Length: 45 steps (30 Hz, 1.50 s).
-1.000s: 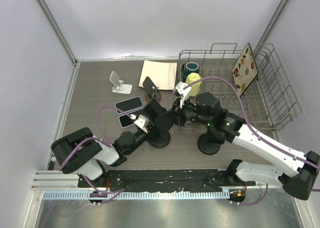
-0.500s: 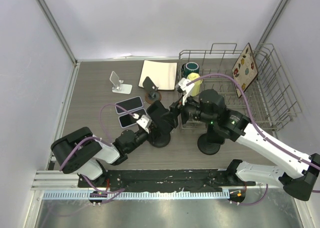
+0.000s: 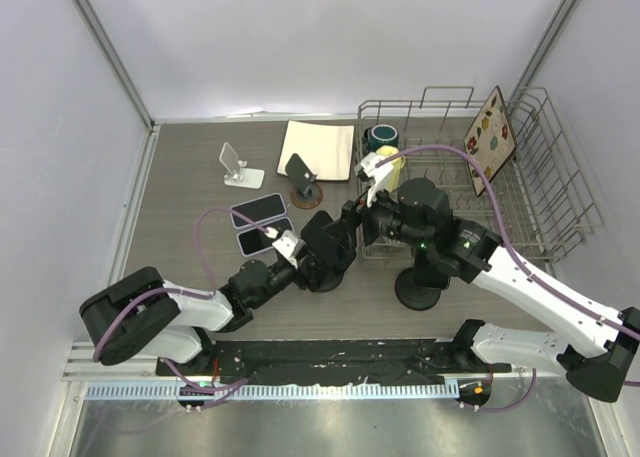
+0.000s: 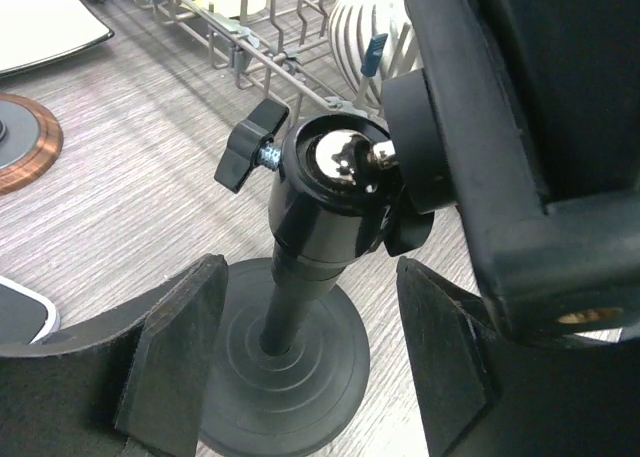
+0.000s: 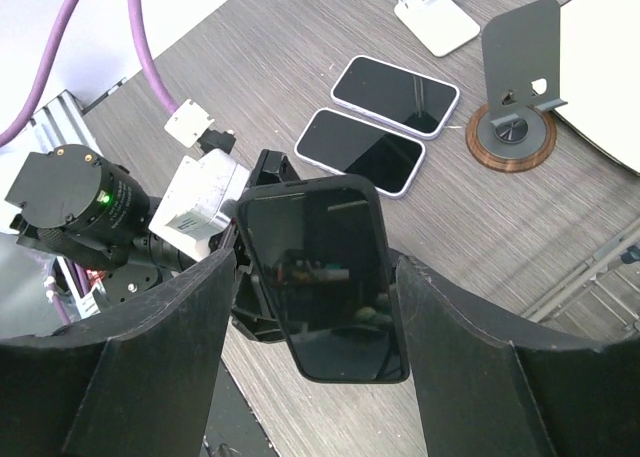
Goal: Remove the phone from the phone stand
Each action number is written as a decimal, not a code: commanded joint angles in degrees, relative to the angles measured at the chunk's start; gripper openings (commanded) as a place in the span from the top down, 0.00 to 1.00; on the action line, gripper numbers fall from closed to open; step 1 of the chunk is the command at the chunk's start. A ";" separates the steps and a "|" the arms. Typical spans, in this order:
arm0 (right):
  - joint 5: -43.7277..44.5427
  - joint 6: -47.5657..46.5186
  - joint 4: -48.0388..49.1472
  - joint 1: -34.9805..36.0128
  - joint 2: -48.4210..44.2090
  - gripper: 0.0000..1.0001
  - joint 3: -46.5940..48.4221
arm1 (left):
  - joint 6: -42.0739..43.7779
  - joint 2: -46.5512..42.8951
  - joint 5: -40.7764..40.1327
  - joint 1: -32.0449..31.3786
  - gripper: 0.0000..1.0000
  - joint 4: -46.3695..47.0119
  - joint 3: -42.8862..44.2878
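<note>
The black glossy phone [image 5: 325, 277] sits on the black ball-jointed stand [image 4: 320, 207]. The left gripper [image 4: 310, 317], released, straddles the stand's stem, probably to steady it. The right gripper [image 5: 315, 267] flanks the phone; whether it presses, I cannot tell.

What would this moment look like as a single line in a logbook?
phone: on black stand | left tool: open, straddling black stand | right tool: open, flanking phone, grip unclear

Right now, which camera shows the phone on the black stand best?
The right wrist view: the phone faces it, whole dark screen mid-frame. The left wrist view shows only the stand, its ball joint and holder back. From above, the arms partly hide the phone.
</note>
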 commanded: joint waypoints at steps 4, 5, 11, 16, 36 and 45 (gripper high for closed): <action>3.34 0.84 -0.15 -0.25 -2.66 0.28 -0.08 | -0.19 -3.52 -0.34 -1.24 0.19 -2.96 0.99; 3.60 0.84 -0.15 -0.25 -3.01 0.28 -0.25 | -0.54 -4.05 -0.52 -1.41 0.16 -3.49 0.99; 5.89 0.40 -0.33 -0.25 -4.24 0.27 -0.87 | -2.74 -10.98 -1.04 -2.03 0.11 -10.34 1.17; 8.52 0.75 0.11 -0.25 -4.42 0.26 -1.22 | -5.55 -15.57 -5.61 -2.65 0.08 -17.72 3.09; 12.12 0.49 -0.76 1.06 -3.71 0.24 -1.40 | -10.13 -2.91 -18.27 -13.19 0.04 -7.80 9.44; 20.38 -3.20 -3.13 8.97 -2.04 0.24 0.53 | -9.07 -15.90 -12.39 -13.19 0.00 -13.33 2.93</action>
